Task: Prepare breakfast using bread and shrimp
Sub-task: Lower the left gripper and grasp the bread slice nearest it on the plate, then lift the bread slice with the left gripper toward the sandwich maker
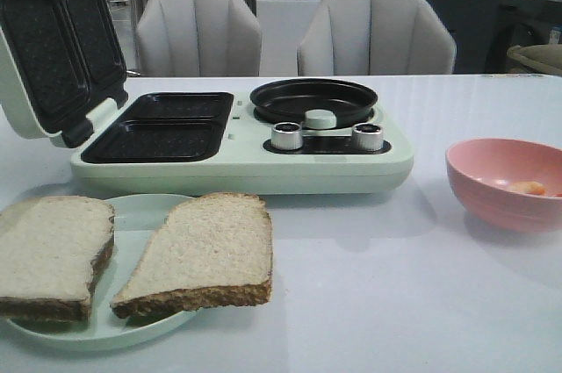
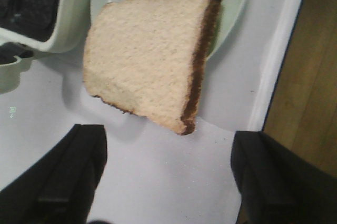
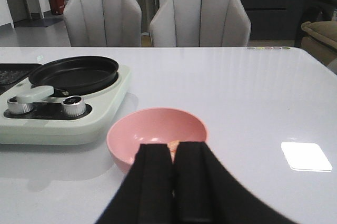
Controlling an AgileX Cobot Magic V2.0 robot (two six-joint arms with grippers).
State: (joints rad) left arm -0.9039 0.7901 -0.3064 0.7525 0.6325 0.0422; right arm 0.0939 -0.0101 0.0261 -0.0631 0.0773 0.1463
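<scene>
Two slices of wholemeal bread (image 1: 198, 254) are lying on a pale green plate (image 1: 145, 211) at the near left of the white table (image 1: 369, 303), crusts toward me; the left slice (image 1: 51, 254) is overhanging the plate's edge. Just behind them, toward twelve o'clock, a mint-green breakfast maker (image 1: 246, 149) is sitting with its sandwich lid (image 1: 57, 44) standing open, and a round black frying pan (image 1: 313, 101) is resting on its right half above two silver knobs (image 1: 287, 136).

Out at three o'clock from the plate, well apart, a pink bowl (image 1: 505, 182) is holding the shrimp (image 1: 527, 187), a small orange-pink curl against its inner wall.

The left gripper (image 2: 168, 176) is hovering beside the overhanging slice with its black fingers (image 2: 63, 182) spread wide, touching nothing. The right gripper (image 3: 172, 182) is hanging just on the near side of the bowl, its fingers (image 3: 152, 182) nearly closed.

Two grey chairs (image 1: 198, 31) are standing beyond the table.
</scene>
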